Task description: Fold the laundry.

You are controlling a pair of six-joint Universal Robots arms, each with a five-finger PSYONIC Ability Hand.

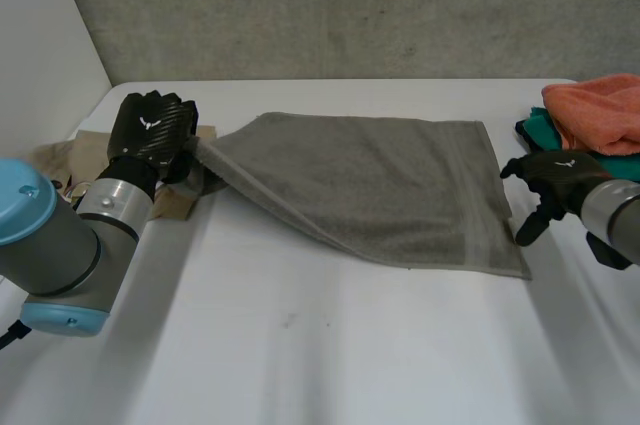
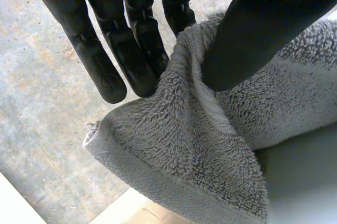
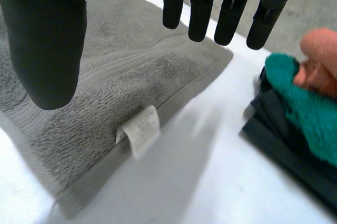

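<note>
A grey towel point(image 1: 370, 185) lies spread across the middle of the white table point(image 1: 300, 345). Its left corner is lifted off the table by my left hand point(image 1: 150, 130). In the left wrist view the thumb point(image 2: 258, 29) and fingers point(image 2: 121, 50) pinch that corner of the towel point(image 2: 200, 150). My right hand point(image 1: 555, 170) hovers just off the towel's right edge, open and holding nothing. In the right wrist view its fingers point(image 3: 200, 13) are straight and spread from the thumb above the towel's corner point(image 3: 121, 76). A white label point(image 3: 139, 129) sticks up from the hem there.
A pile of laundry sits at the right edge, beside my right hand: an orange cloth point(image 1: 600, 110) on a teal one point(image 1: 540, 125) and a dark one point(image 3: 284, 145). Brown cardboard lies under my left arm. The table's front half is bare.
</note>
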